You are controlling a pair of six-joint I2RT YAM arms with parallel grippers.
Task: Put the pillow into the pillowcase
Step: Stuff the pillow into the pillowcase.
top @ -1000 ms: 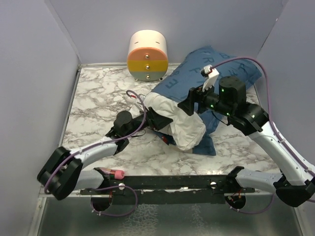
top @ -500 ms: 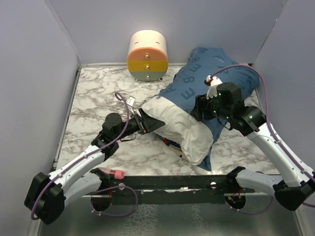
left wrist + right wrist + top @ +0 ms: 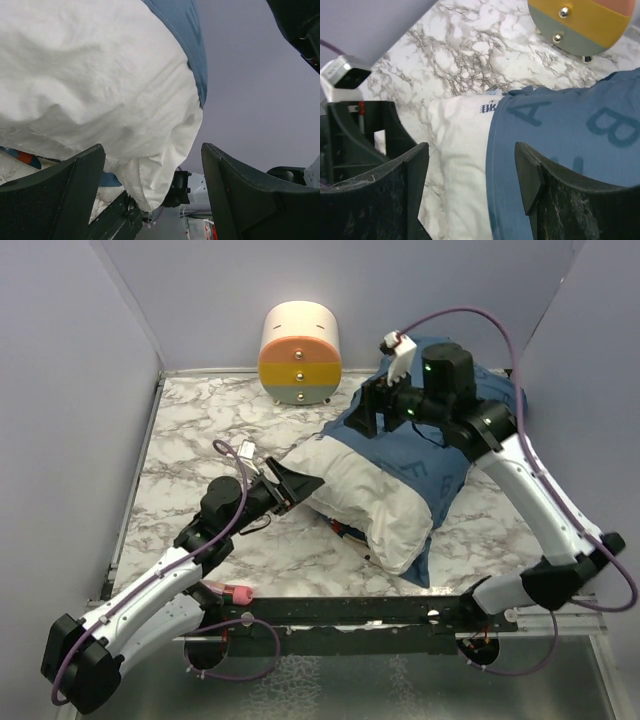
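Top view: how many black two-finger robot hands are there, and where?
2. The left hand is at the bare end of the plump white fabric pillow. The right hand is above the blue printed cloth pillowcase, toward the back wall. None seems hidden.

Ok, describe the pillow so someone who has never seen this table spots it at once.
On the marble table, right of centre, lies a blue pillowcase printed with letters. The pillow is the plump white cushion sticking out of its near end. It is the only soft white thing there, unlike the cream-and-orange cylinder at the back.
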